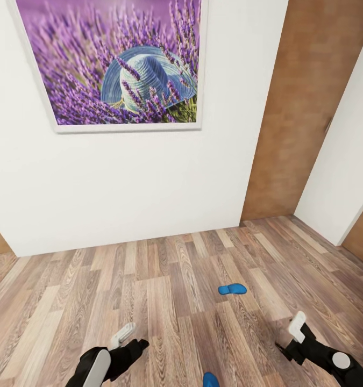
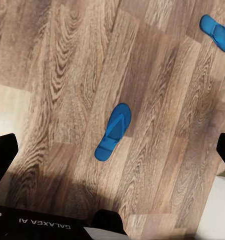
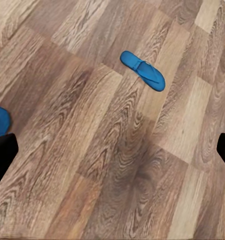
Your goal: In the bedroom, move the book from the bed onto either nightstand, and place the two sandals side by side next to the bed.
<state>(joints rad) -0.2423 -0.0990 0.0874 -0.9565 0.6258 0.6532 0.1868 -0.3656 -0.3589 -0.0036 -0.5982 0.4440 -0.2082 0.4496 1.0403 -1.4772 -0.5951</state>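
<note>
Two bright blue sandals lie apart on the wood-plank floor. One sandal (image 1: 232,289) rests ahead, slightly to the right, and shows in the right wrist view as sandal (image 3: 142,70). The other sandal (image 1: 210,380) sits at the bottom edge between my arms, and in the left wrist view this sandal (image 2: 113,132) lies below the camera. My left gripper (image 1: 130,341) hovers open to its left, holding nothing. My right gripper (image 1: 292,338) is open and empty, to the right of both sandals. The book, the bed and the nightstand are out of view.
A white wall (image 1: 122,183) with a framed lavender picture (image 1: 122,59) stands close ahead. A brown wooden panel (image 1: 299,107) rises at the right, with another white wall corner (image 1: 348,161) beside it. Plank floor (image 1: 95,290) stretches to the left.
</note>
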